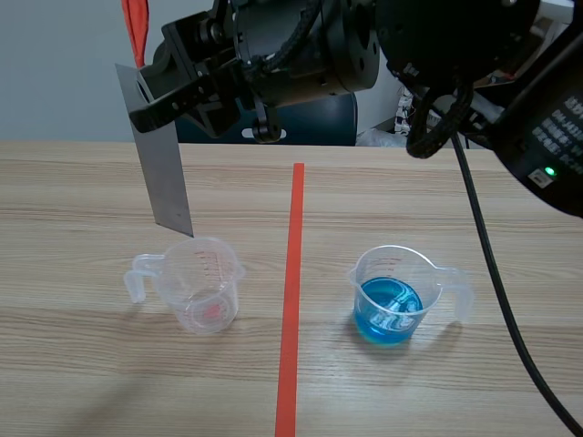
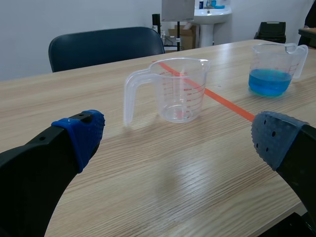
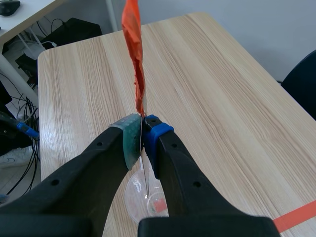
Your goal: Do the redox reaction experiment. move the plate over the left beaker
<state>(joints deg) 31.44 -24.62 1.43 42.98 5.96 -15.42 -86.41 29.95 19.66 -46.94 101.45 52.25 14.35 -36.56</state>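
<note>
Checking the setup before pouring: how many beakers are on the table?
2. A clear beaker sits left of the tape line; a beaker of blue liquid sits right of it.

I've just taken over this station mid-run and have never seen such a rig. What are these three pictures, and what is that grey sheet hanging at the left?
You are looking at two black robot arms working at a wooden table. The scene view looks out from between the arms; the other two views come from a camera on each wrist. The right gripper, whose arm reaches across from the right, is shut on a thin grey metal plate with an orange-red strip at its top. The plate hangs over the empty clear plastic beaker. The left gripper is open and holds nothing, low over the table and facing that beaker. A second clear beaker with blue liquid stands across the orange-red tape line.
</note>
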